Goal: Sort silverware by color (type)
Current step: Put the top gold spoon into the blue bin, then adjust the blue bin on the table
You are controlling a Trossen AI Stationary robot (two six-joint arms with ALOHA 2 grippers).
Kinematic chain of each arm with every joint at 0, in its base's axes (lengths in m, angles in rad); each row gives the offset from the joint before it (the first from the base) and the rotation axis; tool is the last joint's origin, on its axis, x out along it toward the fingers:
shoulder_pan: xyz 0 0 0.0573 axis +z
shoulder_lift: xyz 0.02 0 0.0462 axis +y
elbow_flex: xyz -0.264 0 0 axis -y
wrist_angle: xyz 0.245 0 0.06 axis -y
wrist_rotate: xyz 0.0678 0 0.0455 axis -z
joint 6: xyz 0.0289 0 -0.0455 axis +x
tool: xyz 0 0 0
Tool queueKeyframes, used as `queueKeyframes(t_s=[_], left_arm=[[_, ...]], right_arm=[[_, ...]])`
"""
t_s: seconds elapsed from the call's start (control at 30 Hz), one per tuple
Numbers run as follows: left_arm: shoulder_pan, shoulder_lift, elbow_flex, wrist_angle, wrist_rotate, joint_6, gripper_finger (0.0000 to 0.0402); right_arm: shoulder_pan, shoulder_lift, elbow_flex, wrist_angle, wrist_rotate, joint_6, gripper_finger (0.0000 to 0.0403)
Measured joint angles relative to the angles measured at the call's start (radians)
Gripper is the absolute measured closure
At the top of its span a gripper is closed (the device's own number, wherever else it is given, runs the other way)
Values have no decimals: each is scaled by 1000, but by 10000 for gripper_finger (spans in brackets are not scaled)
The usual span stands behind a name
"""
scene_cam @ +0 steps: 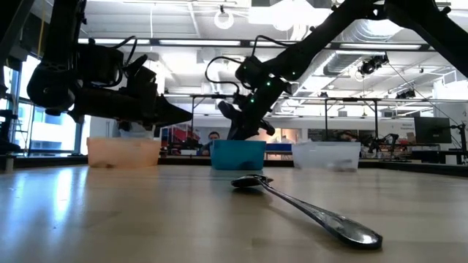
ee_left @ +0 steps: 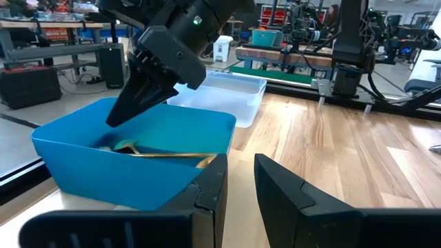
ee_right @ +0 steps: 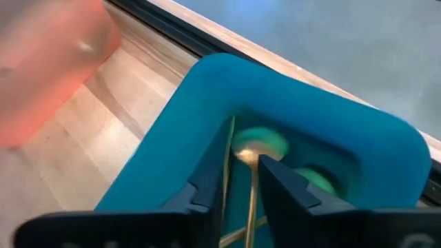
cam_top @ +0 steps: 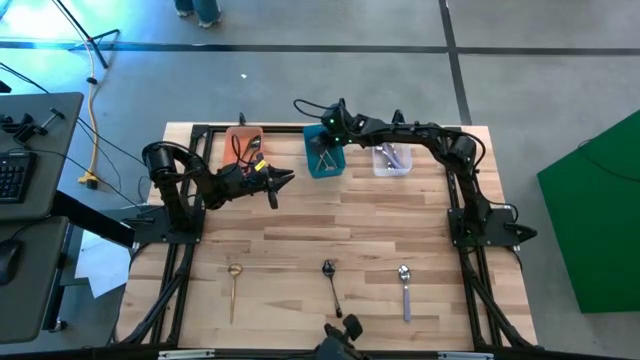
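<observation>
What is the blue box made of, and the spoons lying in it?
The blue box looks like plastic: smooth, matte, evenly coloured, with thin rounded walls. The spoons inside look like gold-finished metal, thin and shiny, though coated plastic can't be ruled out.

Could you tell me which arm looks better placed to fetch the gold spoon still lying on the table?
Probably the left: the gold spoon lies on its side, and the left tool hangs free while the right tool is over the teal bin.

Bright overhead lighting, tabletop glare — right-wrist view blurred
</observation>
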Motion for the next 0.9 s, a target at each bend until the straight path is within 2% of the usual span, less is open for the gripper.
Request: queueKeyframes(t_s=[0.13,0.23,0.33,0.47,0.53,0.67,0.77,0.9], left_arm=[[0,0,0,-3,0,0,339],[0,0,0,-6,19,0,339],[0,0,0,-20,36,0,339],[0,0,0,-58,40,-2,339],[0,0,0,-79,40,-10,340],[0,0,0,-129,42,-10,354],[0,0,1,-167,43,-12,373],[0,0,11,-171,35,-30,397]], right_arm=[[0,-1,22,-34,-7,-41,285],[0,-19,85,-161,-6,-128,280],[7,-62,141,-327,28,-239,312],[12,-120,131,-555,49,-312,389],[15,-147,84,-610,54,-310,390],[39,-175,-63,-586,63,-276,395],[61,-180,-162,-481,52,-245,399],[68,-182,-230,-325,-32,-210,401]])
